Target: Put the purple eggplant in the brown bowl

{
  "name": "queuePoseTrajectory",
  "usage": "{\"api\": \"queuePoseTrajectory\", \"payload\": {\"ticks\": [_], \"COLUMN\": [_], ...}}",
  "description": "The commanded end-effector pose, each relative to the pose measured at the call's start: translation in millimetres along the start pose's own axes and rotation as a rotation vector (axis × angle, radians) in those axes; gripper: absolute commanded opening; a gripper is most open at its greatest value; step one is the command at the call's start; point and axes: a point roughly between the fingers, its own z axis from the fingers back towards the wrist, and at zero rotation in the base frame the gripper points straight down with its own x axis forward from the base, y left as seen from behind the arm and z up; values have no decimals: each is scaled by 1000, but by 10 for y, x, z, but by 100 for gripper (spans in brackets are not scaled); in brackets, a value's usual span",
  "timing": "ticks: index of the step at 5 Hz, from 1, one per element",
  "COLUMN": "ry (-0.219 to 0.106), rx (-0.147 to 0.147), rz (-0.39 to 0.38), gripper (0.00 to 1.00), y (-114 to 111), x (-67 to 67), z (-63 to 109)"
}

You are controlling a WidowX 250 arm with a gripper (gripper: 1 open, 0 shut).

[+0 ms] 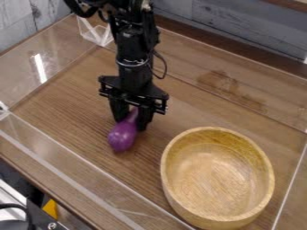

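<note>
On the wooden table (72, 108), we list: gripper (132, 118) pinched narrow on purple eggplant (122, 136); brown bowl (218, 176) just beside, apart.

The gripper (133, 114) covers the upper end of the purple eggplant (121, 136), so the contact between fingertips and eggplant is not visible. Above the gripper, the arm is cut off by the top edge. To the gripper's lower right, the brown bowl (180, 148) shows its whole rim near the lower edge. At the lower left corner, dark and yellow objects are cropped and unidentifiable.
</note>
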Motion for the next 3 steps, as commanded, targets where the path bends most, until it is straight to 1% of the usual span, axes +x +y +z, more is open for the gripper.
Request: {"api": "queuePoseTrajectory", "payload": {"ticks": [1, 3], "ry": [-49, -46], "rx": [-1, -3], "rz": [2, 5], "gripper": [0, 0], "y": [-10, -31], "x": [51, 35], "z": [166, 247]}}
